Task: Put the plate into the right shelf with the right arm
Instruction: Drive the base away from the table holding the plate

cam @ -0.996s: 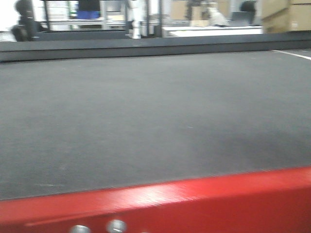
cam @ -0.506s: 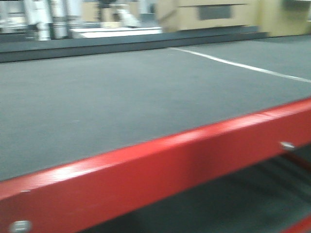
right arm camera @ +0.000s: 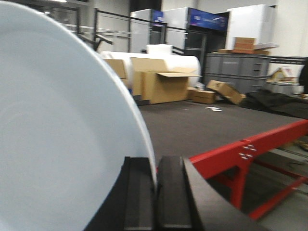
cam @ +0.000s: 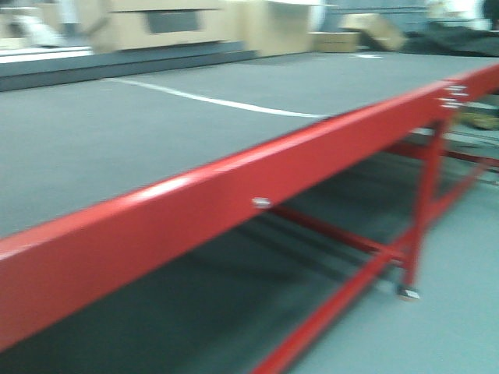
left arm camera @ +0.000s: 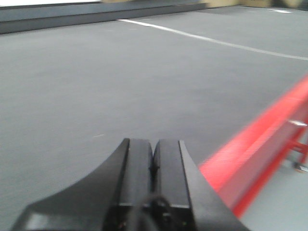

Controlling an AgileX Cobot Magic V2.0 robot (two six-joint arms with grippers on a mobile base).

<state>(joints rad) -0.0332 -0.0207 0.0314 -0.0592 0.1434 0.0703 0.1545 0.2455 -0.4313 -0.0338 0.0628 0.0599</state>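
While the right gripper (right arm camera: 155,168) clamps the rim of the plate (right arm camera: 62,125), which fills its view toward nine o'clock, no shelf is in sight: pickup done, placing left. The left gripper (left arm camera: 153,144) hangs pinched together, empty, above the table (left arm camera: 260,163).

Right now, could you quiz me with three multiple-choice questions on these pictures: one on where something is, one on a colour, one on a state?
1. Where is the plate?
A. in a sink
B. pinched in the right gripper
C. inside a box

2. What colour is the table frame?
A. red
B. blue
C. yellow

3. How is the left gripper?
A. wide open
B. shut on a cup
C. shut, holding nothing

Answers:
1. B, the plate's rim is clamped there.
2. A, the bar along the grey top is red.
3. C, it is closed with nothing in it.
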